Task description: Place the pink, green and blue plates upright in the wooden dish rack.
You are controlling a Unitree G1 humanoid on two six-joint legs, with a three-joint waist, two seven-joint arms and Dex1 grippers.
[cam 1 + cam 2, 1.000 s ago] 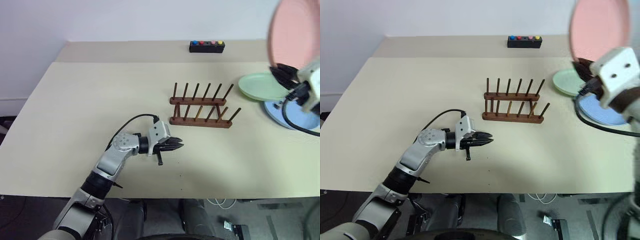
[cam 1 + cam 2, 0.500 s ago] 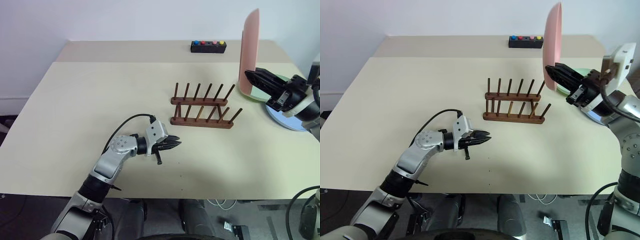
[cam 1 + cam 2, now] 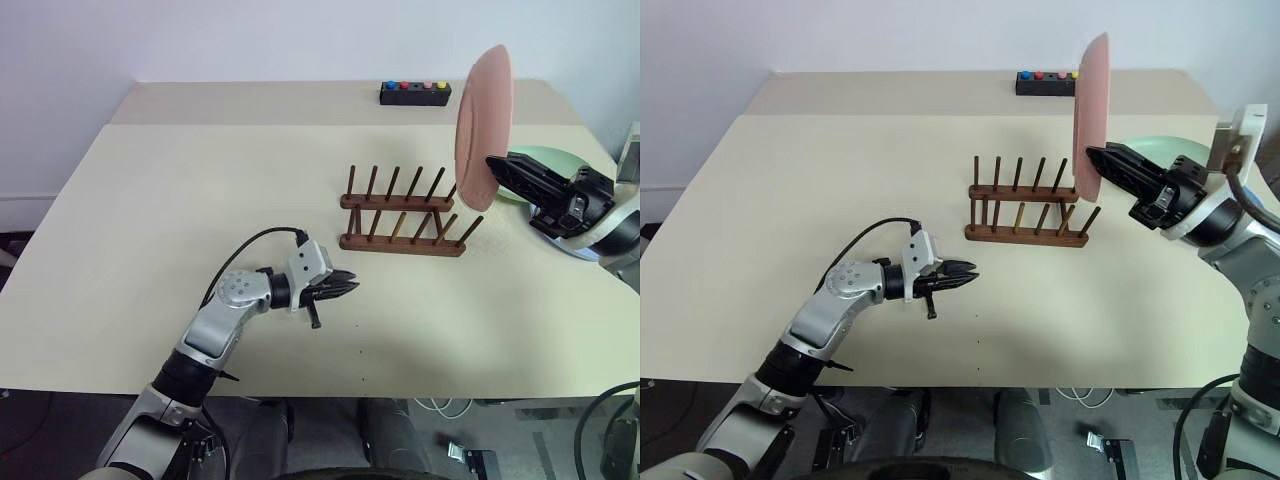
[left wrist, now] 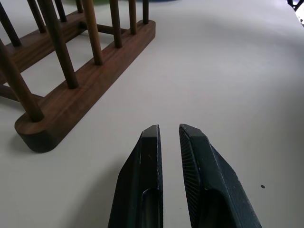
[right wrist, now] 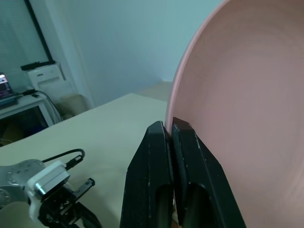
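- The pink plate [image 3: 483,125] is stiff and matte, probably light, and held on edge; a thin rim pinch like this one could let it swing or slip, so a hold low on the rim, with the disc rising above the fingers, looks sensible.
- The right gripper [image 3: 1102,158] is clamped on that rim, the plate standing upright just above the right end of the wooden dish rack [image 3: 405,212], not yet between the pegs.
- The right arm reaches in level from the side, fingers pointing toward the rack.
- Behind this gripper, the green plate [image 3: 545,162] and the blue plate [image 3: 575,245] lie on the table [image 3: 150,210].
- The left gripper [image 3: 345,288] is closed and empty, hovering low with the rack ahead of its tips.
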